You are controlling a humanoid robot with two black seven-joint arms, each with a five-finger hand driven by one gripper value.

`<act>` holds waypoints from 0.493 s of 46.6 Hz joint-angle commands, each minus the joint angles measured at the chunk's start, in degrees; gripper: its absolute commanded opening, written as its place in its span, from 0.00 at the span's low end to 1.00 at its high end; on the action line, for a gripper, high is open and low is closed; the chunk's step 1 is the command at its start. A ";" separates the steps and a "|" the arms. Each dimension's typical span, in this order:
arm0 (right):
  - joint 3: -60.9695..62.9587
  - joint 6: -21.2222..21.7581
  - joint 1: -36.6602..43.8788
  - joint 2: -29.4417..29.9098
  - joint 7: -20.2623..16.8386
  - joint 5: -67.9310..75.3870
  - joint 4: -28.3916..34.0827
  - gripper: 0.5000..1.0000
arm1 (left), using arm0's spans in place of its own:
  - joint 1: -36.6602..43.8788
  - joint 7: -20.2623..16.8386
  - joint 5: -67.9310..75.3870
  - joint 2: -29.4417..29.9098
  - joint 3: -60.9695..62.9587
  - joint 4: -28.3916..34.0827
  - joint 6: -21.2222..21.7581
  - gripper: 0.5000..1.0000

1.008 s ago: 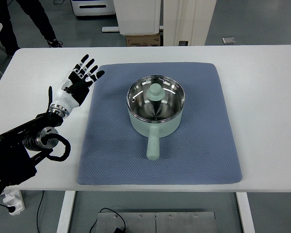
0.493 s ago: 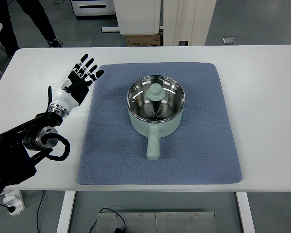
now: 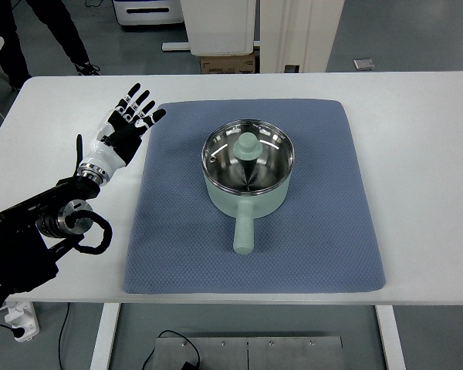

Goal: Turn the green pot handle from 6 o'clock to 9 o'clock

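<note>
A pale green pot [image 3: 248,172] with a glass lid and green knob sits in the middle of the blue mat [image 3: 177,231]. Its handle [image 3: 244,232] points straight toward the near edge, at 6 o'clock. My left hand [image 3: 127,127] hovers over the white table beside the mat's far left corner, fingers spread and holding nothing, well to the left of the pot. The left forearm [image 3: 46,227] runs back to the lower left edge. No right arm shows.
The white table [image 3: 417,139] surrounds the mat on all sides. A person's legs [image 3: 50,31] stand beyond the far left corner. A cardboard box [image 3: 228,63] and white equipment bases sit on the floor behind the table.
My left hand has stayed essentially still. The pot and handle have not moved.
</note>
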 commanded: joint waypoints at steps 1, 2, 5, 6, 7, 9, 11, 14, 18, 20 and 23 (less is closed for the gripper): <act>0.00 0.00 0.00 0.00 -0.01 0.00 0.00 1.00 | 0.06 -0.02 0.00 0.00 0.01 -0.02 -0.02 1.00; 0.00 0.00 0.00 0.00 -0.01 0.00 0.00 1.00 | 0.06 -0.02 0.00 0.09 -0.08 0.06 -0.02 1.00; 0.00 0.00 0.00 0.00 -0.01 0.00 0.00 1.00 | 0.06 -0.02 0.00 0.09 -0.08 0.06 -0.19 1.00; 0.00 0.00 0.00 0.00 -0.01 0.00 0.00 1.00 | 0.06 -0.02 0.00 0.18 -0.08 0.06 -0.20 1.00; 0.00 0.00 0.00 0.00 -0.01 0.00 0.00 1.00 | 0.06 -0.02 0.00 0.18 -0.08 0.06 -0.20 1.00; -0.09 0.00 0.00 0.00 -0.01 0.00 0.00 1.00 | 0.06 -0.02 0.00 0.18 -0.08 0.06 -0.02 1.00; 0.00 0.00 0.00 0.00 -0.01 0.00 0.00 1.00 | 0.06 -0.02 0.00 0.18 -0.08 0.06 -0.02 1.00; 0.00 0.00 0.00 0.00 -0.01 0.00 0.00 1.00 | 0.06 -0.02 0.00 0.18 -0.08 -0.02 -0.02 1.00; 0.00 0.00 0.00 0.00 -0.01 0.00 0.00 1.00 | 0.06 -0.02 0.00 0.18 -0.08 0.06 -0.02 1.00; 0.00 0.00 0.00 0.00 -0.01 0.00 0.00 1.00 | -0.03 -0.02 0.00 0.18 -0.08 0.06 -0.02 1.00; 0.00 0.00 0.00 0.00 -0.01 0.00 0.00 1.00 | -0.12 -0.10 0.09 0.18 -0.08 -0.02 -0.02 1.00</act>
